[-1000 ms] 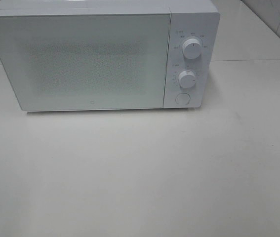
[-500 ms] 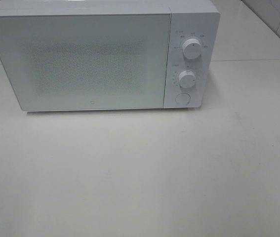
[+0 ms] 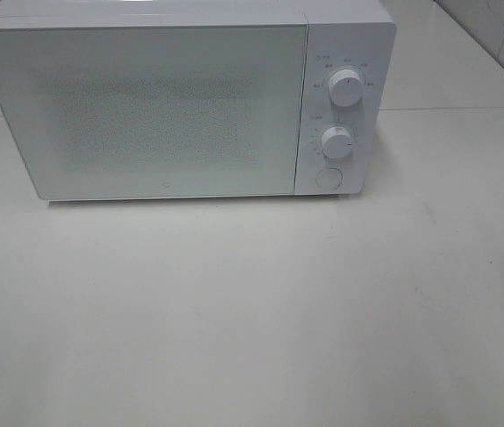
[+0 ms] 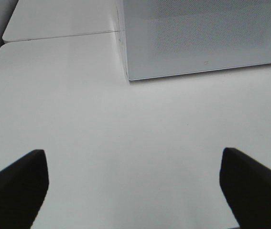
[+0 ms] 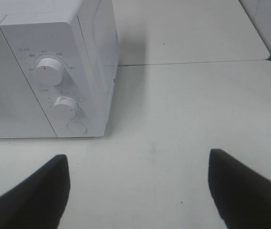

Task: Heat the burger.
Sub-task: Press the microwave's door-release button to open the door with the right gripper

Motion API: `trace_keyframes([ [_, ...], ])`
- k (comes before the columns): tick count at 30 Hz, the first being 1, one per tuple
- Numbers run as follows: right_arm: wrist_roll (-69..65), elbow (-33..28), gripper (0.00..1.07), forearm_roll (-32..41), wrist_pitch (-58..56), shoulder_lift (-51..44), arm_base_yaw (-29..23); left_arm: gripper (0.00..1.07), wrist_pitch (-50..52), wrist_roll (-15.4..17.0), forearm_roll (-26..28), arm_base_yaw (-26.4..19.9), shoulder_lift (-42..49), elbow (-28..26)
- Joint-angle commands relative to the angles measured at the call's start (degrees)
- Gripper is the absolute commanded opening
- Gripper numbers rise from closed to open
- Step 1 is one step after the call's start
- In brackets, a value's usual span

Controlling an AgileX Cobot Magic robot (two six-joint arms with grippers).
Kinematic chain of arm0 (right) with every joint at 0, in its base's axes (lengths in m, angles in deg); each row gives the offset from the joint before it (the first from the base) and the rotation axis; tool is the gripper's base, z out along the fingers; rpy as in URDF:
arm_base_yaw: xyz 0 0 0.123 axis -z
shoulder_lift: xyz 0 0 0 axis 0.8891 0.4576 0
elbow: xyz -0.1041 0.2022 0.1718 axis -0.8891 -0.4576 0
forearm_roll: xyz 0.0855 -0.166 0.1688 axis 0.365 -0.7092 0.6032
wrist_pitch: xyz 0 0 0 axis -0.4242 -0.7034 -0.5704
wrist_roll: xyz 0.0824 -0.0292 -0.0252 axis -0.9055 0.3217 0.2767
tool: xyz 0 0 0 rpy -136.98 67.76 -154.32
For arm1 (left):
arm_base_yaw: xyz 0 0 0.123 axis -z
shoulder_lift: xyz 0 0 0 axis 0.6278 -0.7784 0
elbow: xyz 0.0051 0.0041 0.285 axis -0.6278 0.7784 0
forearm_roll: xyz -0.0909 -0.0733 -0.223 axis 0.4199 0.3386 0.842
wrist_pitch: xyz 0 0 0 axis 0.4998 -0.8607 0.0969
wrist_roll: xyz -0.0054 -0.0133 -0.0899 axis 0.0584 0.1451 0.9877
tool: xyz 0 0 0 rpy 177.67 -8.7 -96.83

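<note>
**My two grippers spread wide over a white table, facing a shut microwave**

On my left, the smooth white matte tabletop ends in a rounded edge just beyond my left gripper. Its two black wedge-shaped fingers stand far apart, holding nothing and touching nothing. Plain table surface runs from them to the front of the appliance.

At the back, left of centre, sits a boxy white microwave oven. Its wide frosted door, speckled with fine mesh, is shut. A tiny round logo mark sits low on the door, too small to read.

The burger is not in any view, and I cannot see through the door to tell whether it is inside.

On the control panel to the right of the door are a white upper knob, a white lower knob and a flat round button. Small grey lettering rings the knobs but is unreadable.

Right of the microwave a straight seam divides two table slabs, with open surface beyond. My right gripper hangs near the knobs, its dark fingers likewise parted wide, empty and touching nothing.
</note>
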Motion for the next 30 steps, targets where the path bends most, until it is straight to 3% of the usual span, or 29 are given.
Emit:
trace_keyframes([
  [1, -0.97, -0.17, 0.76, -0.11, 6.93, 5.10, 0.34, 0.89, 0.17, -0.06, 0.46, -0.11, 1.09, 0.17],
  [10, -4.93, -7.56, 0.76, -0.06, 23.95, 11.06, 0.34, 0.89, 0.17, -0.06, 0.46, -0.11, 1.09, 0.17],
  [15, -11.00, -13.35, 0.73, -0.06, 40.11, 18.28, 0.34, 0.89, 0.17, -0.06, 0.46, -0.11, 1.09, 0.17],
  [18, -12.38, -13.98, 0.70, -0.06, 42.11, 19.54, 0.34, 0.89, 0.17, -0.06, 0.46, -0.11, 1.09, 0.17],
  [20, -19.65, -15.41, 0.53, -0.11, 47.61, 23.95, 0.34, 0.89, 0.17, -0.06, 0.46, -0.11, 1.09, 0.17],
  [22, -22.29, -15.76, 0.47, -0.11, 48.93, 24.98, 0.34, 0.89, 0.17, -0.06, 0.46, -0.11, 1.09, 0.17],
  [23, -27.62, -16.33, 0.35, -0.17, 51.05, 26.93, 0.34, 0.89, 0.17, -0.06, 0.46, -0.11, 1.09, 0.17],
  [24, -27.62, -16.33, 0.35, -0.17, 51.05, 26.93, 0.34, 0.89, 0.17, -0.06, 0.46, -0.11, 1.09, 0.17],
  [26, -36.90, -17.48, 0.16, -0.29, 54.72, 29.79, 0.34, 0.89, 0.17, -0.06, 0.46, -0.11, 1.09, 0.17],
  [27, -36.90, -17.48, 0.16, -0.29, 54.72, 29.79, 0.34, 0.89, 0.17, -0.06, 0.46, -0.11, 1.09, 0.17],
  [29, -49.05, -18.45, 0.00, -1.15, 58.21, 32.49, 0.34, 0.89, 0.17, -0.06, 0.46, -0.11, 1.09, 0.17],
  [30, -49.05, -18.45, 0.00, -1.15, 58.21, 32.49, 0.34, 0.89, 0.17, -0.06, 0.46, -0.11, 1.09, 0.17],
])
